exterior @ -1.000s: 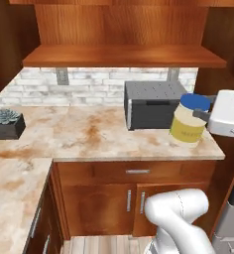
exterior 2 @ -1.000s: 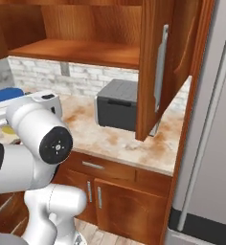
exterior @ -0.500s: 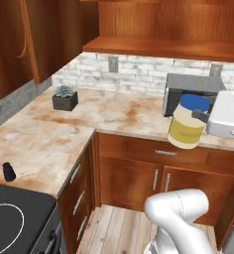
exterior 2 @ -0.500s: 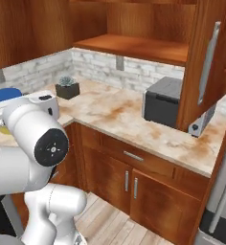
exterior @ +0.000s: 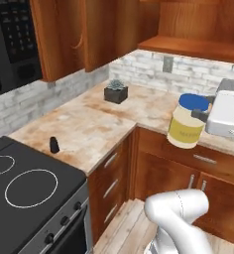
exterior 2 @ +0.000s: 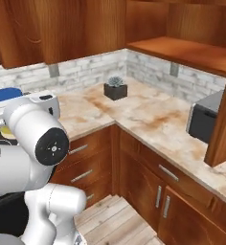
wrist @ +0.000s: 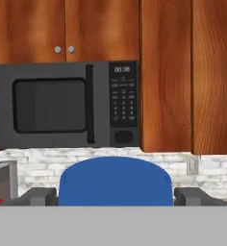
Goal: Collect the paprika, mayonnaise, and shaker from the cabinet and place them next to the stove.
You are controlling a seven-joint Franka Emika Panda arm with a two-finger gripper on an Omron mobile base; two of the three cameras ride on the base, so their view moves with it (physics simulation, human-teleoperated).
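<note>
We see the gripper (wrist: 114, 196) clamped on the mayonnaise (exterior: 188, 122), jaws wide around its blue lid, the jar held in the air at three o'clock of the left base view, with the shaker (exterior: 54, 145) on the counter (exterior: 89, 126) at nine o'clock just beside the stove (exterior: 34, 193).
</note>
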